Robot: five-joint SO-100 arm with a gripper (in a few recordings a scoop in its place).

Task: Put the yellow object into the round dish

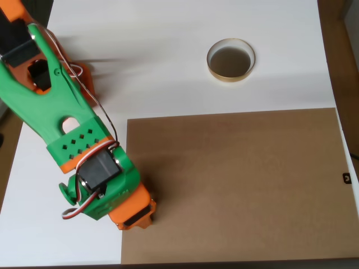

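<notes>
The round dish point(230, 60), with a thin gold rim and a dark greyish inside, stands on the white table at the upper right and holds nothing. My green and orange arm reaches from the upper left down to the lower left. Its gripper point(133, 212) points straight down at the left edge of the brown board. The wrist and motor housing cover the fingers, so I cannot tell how the jaws stand. The yellow object is hidden from this view. The gripper is far from the dish, down and to the left of it.
A large brown board point(235, 185) covers the lower right of the white table point(168, 67). The arm's orange base point(78, 75) sits at the upper left. The table's right edge runs beside wooden flooring point(343, 67).
</notes>
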